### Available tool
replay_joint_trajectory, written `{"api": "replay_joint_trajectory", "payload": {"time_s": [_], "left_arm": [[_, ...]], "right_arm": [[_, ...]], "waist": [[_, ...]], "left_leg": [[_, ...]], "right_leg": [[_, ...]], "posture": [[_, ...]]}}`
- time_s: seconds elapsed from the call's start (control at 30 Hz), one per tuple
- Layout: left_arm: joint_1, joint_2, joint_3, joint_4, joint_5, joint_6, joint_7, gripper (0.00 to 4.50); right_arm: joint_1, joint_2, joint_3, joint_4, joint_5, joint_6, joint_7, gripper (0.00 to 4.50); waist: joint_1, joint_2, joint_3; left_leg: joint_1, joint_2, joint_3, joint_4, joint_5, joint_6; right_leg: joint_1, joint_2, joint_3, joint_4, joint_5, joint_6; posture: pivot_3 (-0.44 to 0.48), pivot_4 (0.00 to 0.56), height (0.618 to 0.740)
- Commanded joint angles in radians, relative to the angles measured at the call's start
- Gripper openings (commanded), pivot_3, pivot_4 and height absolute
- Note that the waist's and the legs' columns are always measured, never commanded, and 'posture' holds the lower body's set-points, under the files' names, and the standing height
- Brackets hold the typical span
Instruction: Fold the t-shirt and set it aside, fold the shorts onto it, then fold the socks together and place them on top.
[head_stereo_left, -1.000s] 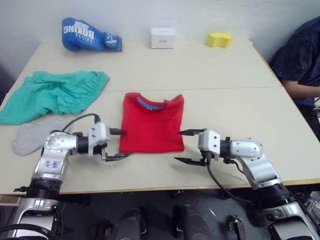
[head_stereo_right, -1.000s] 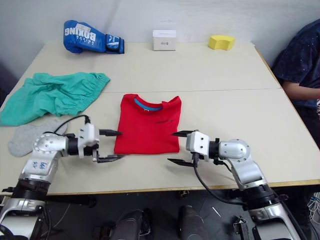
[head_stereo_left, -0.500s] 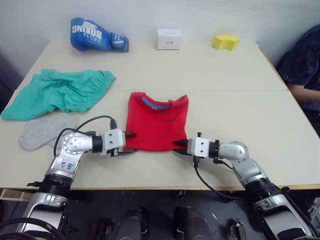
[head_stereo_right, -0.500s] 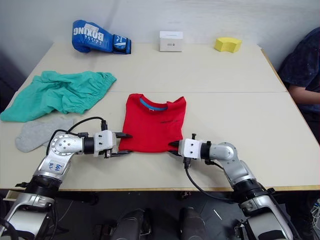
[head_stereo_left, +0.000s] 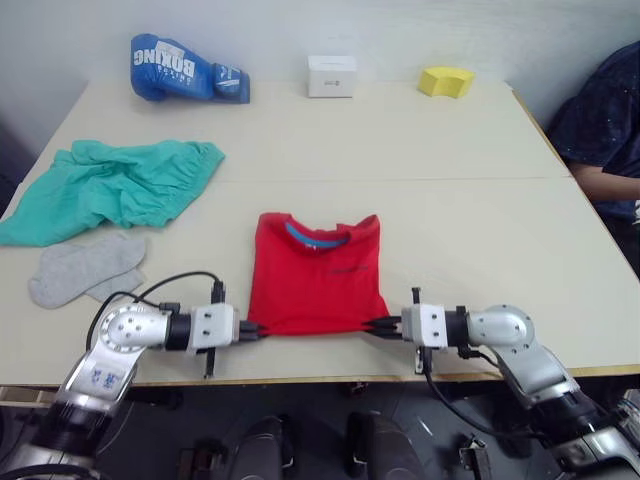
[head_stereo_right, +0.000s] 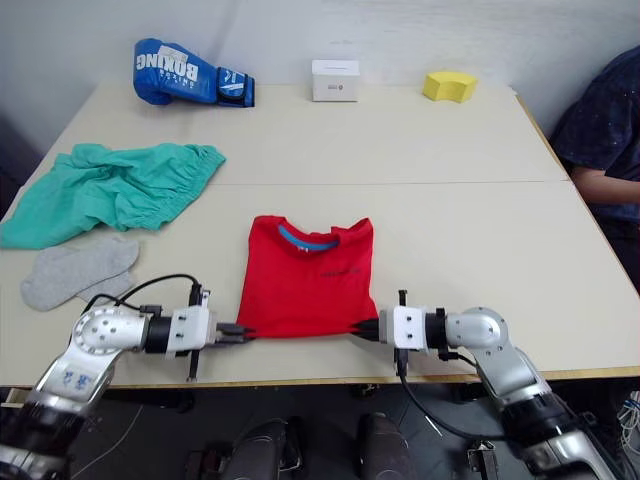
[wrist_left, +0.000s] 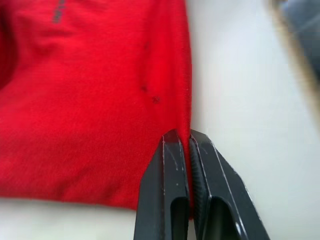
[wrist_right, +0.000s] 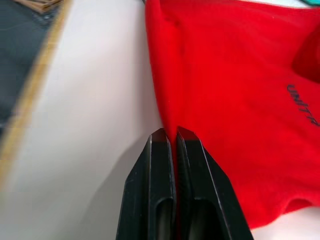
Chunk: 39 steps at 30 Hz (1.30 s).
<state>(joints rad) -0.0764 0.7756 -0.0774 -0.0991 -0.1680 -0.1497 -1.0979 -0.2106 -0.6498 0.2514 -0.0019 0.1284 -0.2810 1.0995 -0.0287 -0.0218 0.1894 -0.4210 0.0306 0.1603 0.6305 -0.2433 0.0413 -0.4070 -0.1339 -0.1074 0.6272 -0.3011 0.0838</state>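
At the far left of the table (head_stereo_left: 470, 230), the teal-green shorts (head_stereo_left: 110, 188) lie crumpled. Just in front of them, toward the robot, the light grey socks (head_stereo_left: 82, 270) lie flat and overlapping, close beside the shorts' near edge.

The left gripper (head_stereo_left: 252, 331) sits low at the near edge of the table, fingers pressed together and pinching the near left corner of the t-shirt (head_stereo_left: 318, 276). In the left wrist view, the two black fingers (wrist_left: 170, 190) meet on the red hem with cloth clamped between them.

The red t-shirt lies flat in the middle of the table, sleeves folded under, blue neck band facing away from the robot.

The right gripper (head_stereo_left: 381, 325) mirrors the left, fingers closed on the near right corner of the t-shirt. The right wrist view shows its fingers (wrist_right: 192, 200) clenched along the cloth's side edge.

Along the far edge stand a blue boxing glove (head_stereo_left: 180, 70), a white box (head_stereo_left: 331, 76) and a yellow sponge (head_stereo_left: 446, 81). A person's dark sleeve (head_stereo_left: 600, 120) shows at the far right.
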Motion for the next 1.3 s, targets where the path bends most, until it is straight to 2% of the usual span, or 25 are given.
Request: {"api": "replay_joint_trajectory", "payload": {"time_s": [0.03,0.17,0.27,0.33,0.43,0.57,0.6,0.7,0.83,0.97,1.1,1.2,1.3], "left_arm": [[0.066,0.029,0.05,-0.071,-0.008,0.019,0.029,0.05],[0.151,0.039,0.102,-0.14,-0.059,0.054,0.043,0.05],[0.18,0.053,0.113,-0.155,-0.081,0.058,0.022,0.67],[0.192,0.068,0.149,-0.158,-0.099,0.067,0.025,1.28],[0.246,0.139,0.207,-0.21,-0.218,0.185,-0.061,2.21],[0.149,0.133,0.274,-0.224,-0.379,0.356,-0.025,2.22],[0.103,0.12,0.264,-0.21,-0.383,0.371,-0.014,2.03],[-0.047,0.054,0.177,-0.157,-0.332,0.391,0.026,1.36],[-0.166,-0.042,0.048,-0.09,-0.209,0.379,0.079,0.11],[-0.21,-0.136,-0.032,-0.004,-0.096,0.369,0.177,0.0],[-0.205,-0.168,-0.072,0.042,0.013,0.381,0.271,0.0],[-0.181,-0.204,-0.052,0.007,0.007,0.471,0.34,0.0],[-0.151,-0.192,-0.053,-0.005,0.019,0.5,0.351,0.0]], "right_arm": [[0.046,-0.025,-0.028,-0.051,-0.028,-0.031,-0.031,0.0],[0.099,-0.026,-0.039,-0.084,-0.049,-0.015,-0.08,0.0],[0.123,-0.016,-0.046,-0.123,0.02,0.047,-0.076,0.0],[0.146,-0.032,-0.052,-0.188,0.086,0.111,-0.045,0.5],[0.153,-0.06,-0.089,-0.297,0.21,0.226,-0.02,1.4],[0.084,-0.098,-0.118,-0.36,0.303,0.357,0.007,2.7],[0.056,-0.092,-0.112,-0.35,0.312,0.373,0.019,3.0],[-0.051,-0.032,-0.064,-0.252,0.28,0.363,0.043,2.61],[-0.172,0.069,0.01,-0.052,0.162,0.239,0.064,1.3],[-0.287,0.172,0.046,0.193,0.07,0.102,0.052,0.02],[-0.38,0.241,0.045,0.437,-0.003,-0.029,0.027,0.02],[-0.487,0.294,0.018,0.647,-0.056,-0.112,-0.063,0.02],[-0.569,0.33,-0.013,0.808,-0.072,-0.125,-0.128,0.02]], "waist": [[0.001,0.0,0.0],[0.001,0.0,0.0],[0.001,0.0,0.0],[0.002,0.0,0.0],[0.002,0.0,0.0],[0.003,0.001,0.001],[0.004,0.001,0.001],[0.008,0.001,0.001],[0.006,0.001,0.001],[-0.002,0.001,0.001],[-0.003,0.001,0.001],[-0.003,0.001,0.001],[-0.005,0.001,0.001]], "left_leg": [[0.0,0.0,0.0,0.0,0.0,0.001],[0.0,0.0,-0.001,-0.001,-0.001,0.001],[0.0,0.0,-0.001,-0.001,0.0,0.001],[0.0,0.0,-0.001,-0.001,-0.001,0.001],[-0.001,0.001,-0.002,-0.002,-0.001,0.001],[-0.001,0.001,-0.003,-0.002,-0.001,0.001],[-0.001,0.001,-0.004,-0.001,-0.001,0.001],[-0.001,0.0,-0.004,-0.002,-0.001,0.001],[-0.001,0.0,-0.003,0.0,0.002,-0.003],[-0.001,0.0,0.003,0.001,0.006,0.003],[-0.001,0.0,0.005,0.002,0.006,0.003],[0.0,0.0,0.005,0.003,0.006,0.004],[0.0,0.0,0.004,0.003,0.007,0.003]], "right_leg": [[0.0,0.0,0.0,0.0,0.0,0.0],[-0.001,0.0,0.0,0.0,0.0,-0.001],[-0.001,0.0,0.0,0.0,0.0,-0.001],[-0.001,0.0,0.0,0.0,-0.001,-0.001],[-0.001,0.0,0.0,-0.001,-0.001,-0.002],[-0.001,0.0,0.0,-0.001,-0.001,-0.002],[-0.001,0.0,-0.001,-0.001,-0.001,-0.002],[0.0,0.0,-0.002,-0.002,-0.001,-0.002],[0.001,0.001,-0.003,-0.001,0.0,-0.002],[-0.001,0.004,-0.004,0.0,0.0,-0.001],[-0.002,0.004,-0.005,0.002,0.0,0.0],[-0.001,0.003,-0.004,0.003,0.0,0.0],[-0.001,0.002,0.0,0.005,0.001,0.0]], "posture": [[0.0,0.15,0.74],[0.0,0.15,0.74],[0.0,0.15,0.74],[0.0,0.15,0.74],[0.0,0.15,0.74],[0.0,0.15,0.74],[0.0,0.15,0.74],[0.0,0.15,0.74],[0.0,0.15,0.74],[0.0,0.15,0.74],[0.0,0.15,0.74],[0.0,0.15,0.74],[0.0,0.15,0.74]]}}
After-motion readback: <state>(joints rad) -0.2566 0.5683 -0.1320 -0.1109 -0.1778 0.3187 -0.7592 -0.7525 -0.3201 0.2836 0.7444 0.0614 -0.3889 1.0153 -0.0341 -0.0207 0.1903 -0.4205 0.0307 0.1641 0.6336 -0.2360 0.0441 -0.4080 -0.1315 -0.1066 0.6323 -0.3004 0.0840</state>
